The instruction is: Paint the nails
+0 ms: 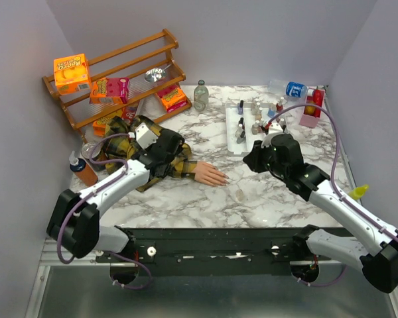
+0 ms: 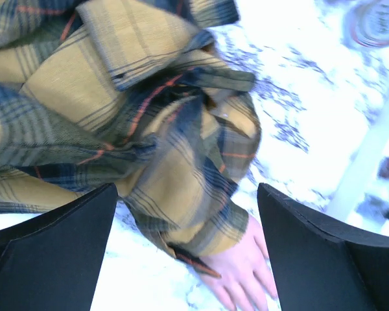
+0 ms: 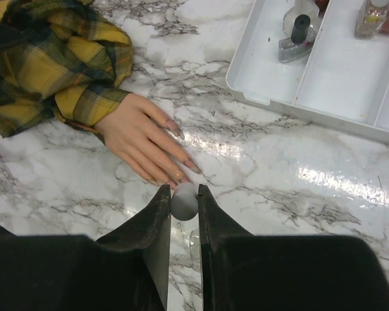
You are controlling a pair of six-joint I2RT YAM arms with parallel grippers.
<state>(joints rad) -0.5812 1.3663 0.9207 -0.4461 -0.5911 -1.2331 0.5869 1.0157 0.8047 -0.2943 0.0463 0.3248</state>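
Observation:
A peach mannequin hand (image 1: pixel 209 174) lies flat on the marble table, sticking out of a yellow-and-black plaid sleeve (image 1: pixel 152 149). Its nails (image 3: pixel 179 175) look long and glossy in the right wrist view. My right gripper (image 3: pixel 183 191) is shut on a small round grey-white cap (image 3: pixel 184 202), held just short of the fingertips; whatever hangs under the cap is hidden. A small clear bottle (image 1: pixel 239 195) stands on the table below it. My left gripper (image 2: pixel 187 188) is open, its fingers straddling the sleeve near the cuff, with the hand (image 2: pixel 246 269) just beyond.
A white tray (image 1: pixel 233 136) with several nail-polish bottles sits at the back right. A wooden rack (image 1: pixel 119 66) with boxes stands back left. A glass bottle (image 1: pixel 200 95), a water bottle (image 1: pixel 288 88), a pink box (image 1: pixel 312 109) and an orange squeeze bottle (image 1: pixel 84 171) stand around.

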